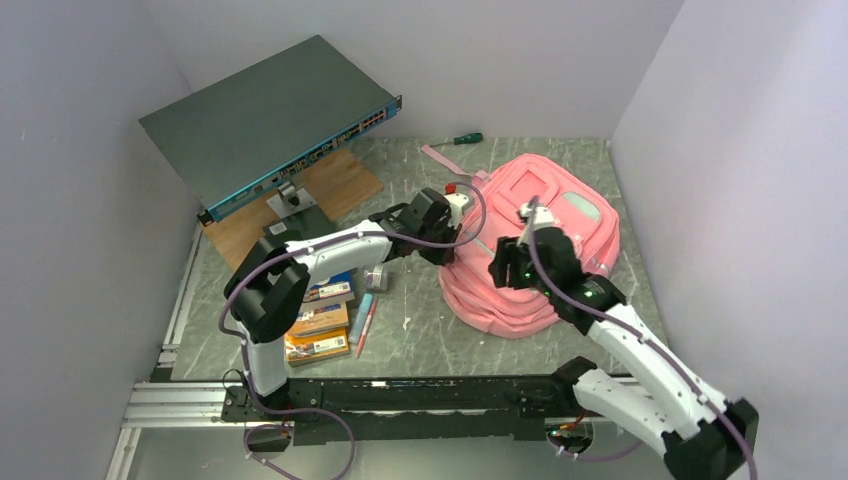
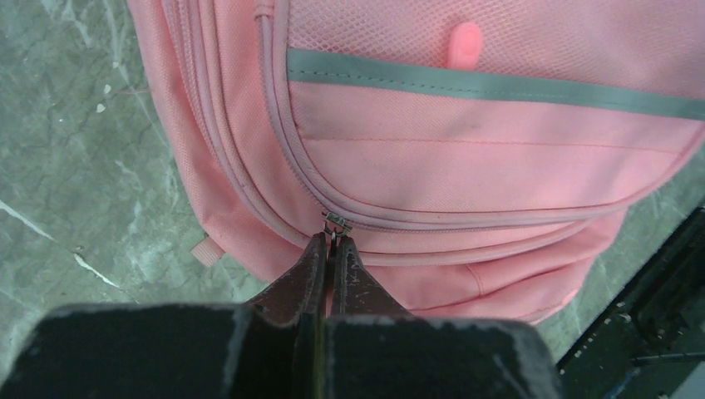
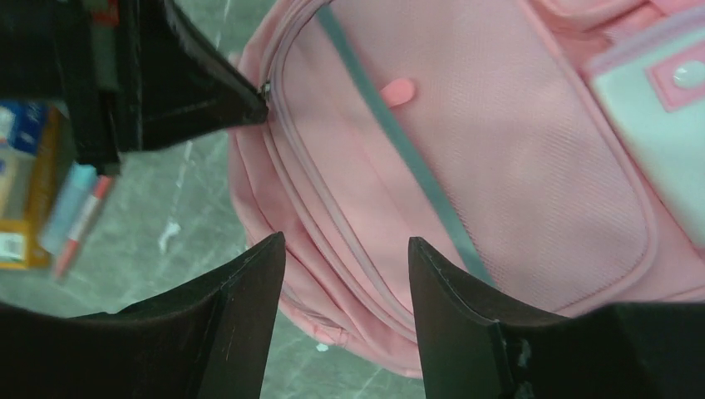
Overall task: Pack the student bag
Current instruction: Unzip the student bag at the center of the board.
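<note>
The student bag (image 1: 560, 215) is a pink backpack lying flat on the marbled table, right of centre. My left gripper (image 2: 331, 245) is shut on a small metal zipper pull (image 2: 337, 223) on the curved zip at the bag's corner. In the top view that gripper (image 1: 450, 248) sits at the bag's left edge. The right wrist view shows the left fingertips (image 3: 249, 100) meeting at the zip. My right gripper (image 3: 345, 245) hangs open just above the bag's (image 3: 499, 166) lower edge with nothing between its fingers. From above, the right gripper (image 1: 500, 270) is over the bag's near-left part.
A grey network switch (image 1: 270, 120) leans on a stand over a wooden board (image 1: 345, 185) at the back left. A green-handled screwdriver (image 1: 462, 139) lies at the back. Stacked books (image 1: 320, 320) and pens (image 1: 365, 315) lie by the left arm. A metal rail (image 1: 400, 395) runs along the near edge.
</note>
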Robot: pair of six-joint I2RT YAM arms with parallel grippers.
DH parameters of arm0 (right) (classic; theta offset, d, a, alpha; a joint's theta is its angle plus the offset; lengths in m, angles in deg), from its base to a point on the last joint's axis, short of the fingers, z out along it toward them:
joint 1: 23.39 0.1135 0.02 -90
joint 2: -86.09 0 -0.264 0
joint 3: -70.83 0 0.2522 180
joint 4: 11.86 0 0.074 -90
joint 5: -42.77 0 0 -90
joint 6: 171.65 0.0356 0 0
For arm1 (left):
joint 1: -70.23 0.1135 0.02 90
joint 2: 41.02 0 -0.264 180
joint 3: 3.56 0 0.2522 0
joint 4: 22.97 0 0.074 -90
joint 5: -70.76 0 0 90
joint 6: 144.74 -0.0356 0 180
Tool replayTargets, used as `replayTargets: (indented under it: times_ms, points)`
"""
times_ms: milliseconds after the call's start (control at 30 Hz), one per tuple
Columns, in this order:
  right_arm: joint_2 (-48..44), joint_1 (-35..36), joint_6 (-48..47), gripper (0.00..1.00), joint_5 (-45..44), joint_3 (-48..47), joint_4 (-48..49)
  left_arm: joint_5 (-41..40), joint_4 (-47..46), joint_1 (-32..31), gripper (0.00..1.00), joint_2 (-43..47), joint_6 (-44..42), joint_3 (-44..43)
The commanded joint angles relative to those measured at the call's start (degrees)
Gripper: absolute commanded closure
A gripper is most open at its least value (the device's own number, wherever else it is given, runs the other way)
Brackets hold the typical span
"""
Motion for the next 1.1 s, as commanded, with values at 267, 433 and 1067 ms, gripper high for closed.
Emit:
replayTargets:
  times_ms: [267,433,1067]
  points:
    - [13.28,20.82,-9.65,0.43,-23.78,-4.47,2.53,17.25,1.44,4.61,1.0,6.28,-1.04,0.67]
    - [16.21,26.58,-13.05,0.39,-28.85,-3.94,5.69,21.07,-0.11,5.57,1.0,7.16,-0.21,1.82]
    - [24.62,30.91,-11.01,1.0,-48.55,-4.16,6.22,20.26,1.63,7.06,1.0,8.86,0.19,1.43]
